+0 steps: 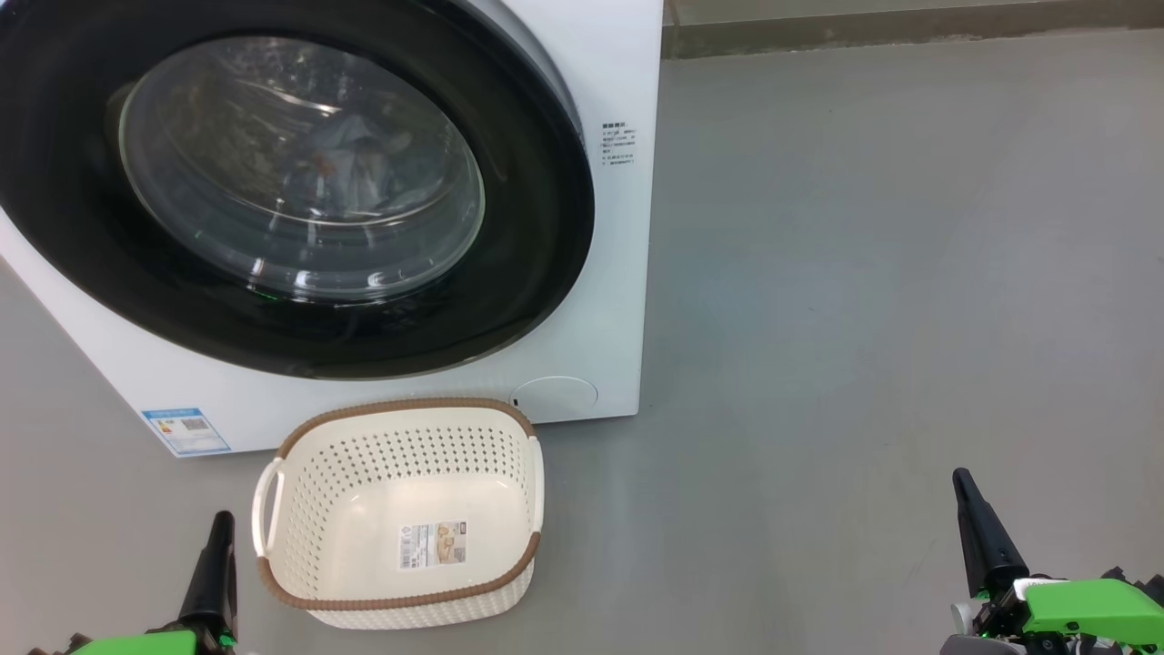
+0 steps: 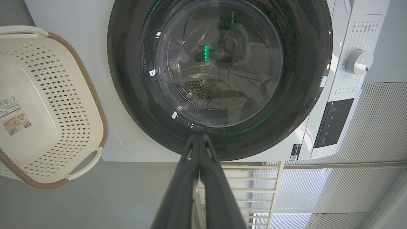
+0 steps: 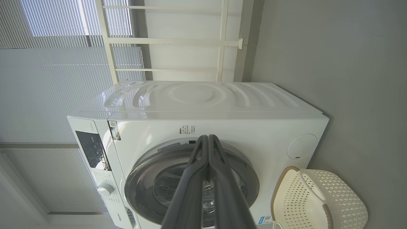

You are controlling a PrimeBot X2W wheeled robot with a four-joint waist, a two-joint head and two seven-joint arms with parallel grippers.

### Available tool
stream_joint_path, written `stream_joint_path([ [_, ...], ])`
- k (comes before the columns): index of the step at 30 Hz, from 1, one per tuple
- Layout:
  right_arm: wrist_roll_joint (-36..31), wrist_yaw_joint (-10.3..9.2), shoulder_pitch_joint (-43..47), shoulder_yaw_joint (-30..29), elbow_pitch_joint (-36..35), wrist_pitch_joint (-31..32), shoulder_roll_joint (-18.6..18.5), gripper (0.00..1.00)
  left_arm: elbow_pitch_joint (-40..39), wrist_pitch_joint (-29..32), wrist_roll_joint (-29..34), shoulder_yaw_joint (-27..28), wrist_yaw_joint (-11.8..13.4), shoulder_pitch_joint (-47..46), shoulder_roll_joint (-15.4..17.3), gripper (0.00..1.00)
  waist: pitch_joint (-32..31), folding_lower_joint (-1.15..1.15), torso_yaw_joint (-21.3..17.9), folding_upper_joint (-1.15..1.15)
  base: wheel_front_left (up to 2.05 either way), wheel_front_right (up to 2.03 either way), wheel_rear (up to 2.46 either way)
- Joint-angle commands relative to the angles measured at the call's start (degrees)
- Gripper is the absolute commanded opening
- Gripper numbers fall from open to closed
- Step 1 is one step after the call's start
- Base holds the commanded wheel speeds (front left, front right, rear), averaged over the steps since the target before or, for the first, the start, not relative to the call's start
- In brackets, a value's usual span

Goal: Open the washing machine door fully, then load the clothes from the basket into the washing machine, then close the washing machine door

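Item: washing machine (image 1: 605, 309), white front-loader, filling ten to twelve o'clock of my head view. Item: washing machine door (image 1: 536, 227), glossy black ring around a glass bowl, lying flush against the cabinet with no gap that I can see; judged shut. Item: clothes (image 1: 350, 155), a pale-blue bundle seen dimly through the glass, inside the drum; reflections blur the print. Item: basket (image 1: 400, 403), cream with a brown rim, on the floor at seven o'clock, just in front of the machine, holding nothing but its label sticker. Progress, by my judgement: opening, loading and closing all look complete; nothing appears left except confirming the latch, which I cannot tell from here. Item: my left gripper (image 1: 221, 532), low at seven o'clock, just beside the basket's handle but apart from it, pointing toward twelve; its fingers pressed together and empty, aimed in the left wrist view at the door's black ring. Item: my right gripper (image 1: 966, 487), at four o'clock, over bare floor and well apart from machine and basket, fingers likewise pressed together with nothing between them, arm held low at my side.
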Motion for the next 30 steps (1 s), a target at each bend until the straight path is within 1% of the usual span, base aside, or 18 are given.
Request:
stream_joint_path([
  [1, 0.05, 0.09, -2.25, 1.24, -1.40, 0.29, -0.17, 0.00, -1.03, 0.35, 0.11, 2.03, -0.64, -2.24, 0.78, 0.00, 0.00, 0.00, 0.00, 0.00, 0.00, 0.00, 0.00],
  [30, -0.06, 0.09, -2.26, 1.11, -1.39, 0.39, -0.09, 0.00, -1.02, 0.56, 0.33, 2.29, -0.64, -2.27, 0.60, 0.00, 0.00, 0.00, 0.00, 0.00, 0.00, 0.00, 0.00],
])
